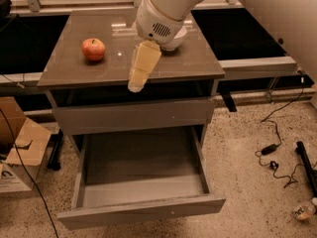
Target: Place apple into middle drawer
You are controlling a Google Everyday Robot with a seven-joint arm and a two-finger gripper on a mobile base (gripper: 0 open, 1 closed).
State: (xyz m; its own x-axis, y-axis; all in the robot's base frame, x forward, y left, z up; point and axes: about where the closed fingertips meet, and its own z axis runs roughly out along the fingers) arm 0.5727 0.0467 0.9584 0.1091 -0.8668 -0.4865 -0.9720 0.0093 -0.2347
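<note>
Gripper (136, 82) above countertop (193, 66) edge; apple (93, 49) near; bowl (178, 39) behind; middle drawer (141, 211) open

White rounded arm (171, 6) with a vent grille (160, 29) carries a cream tapered hand (134, 86) above the cabinet (190, 66)

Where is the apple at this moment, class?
In the camera view, the apple sits on the left part of the cabinet top, apart from the gripper hanging over the top's front edge to its right; the open middle drawer lies below.
</note>
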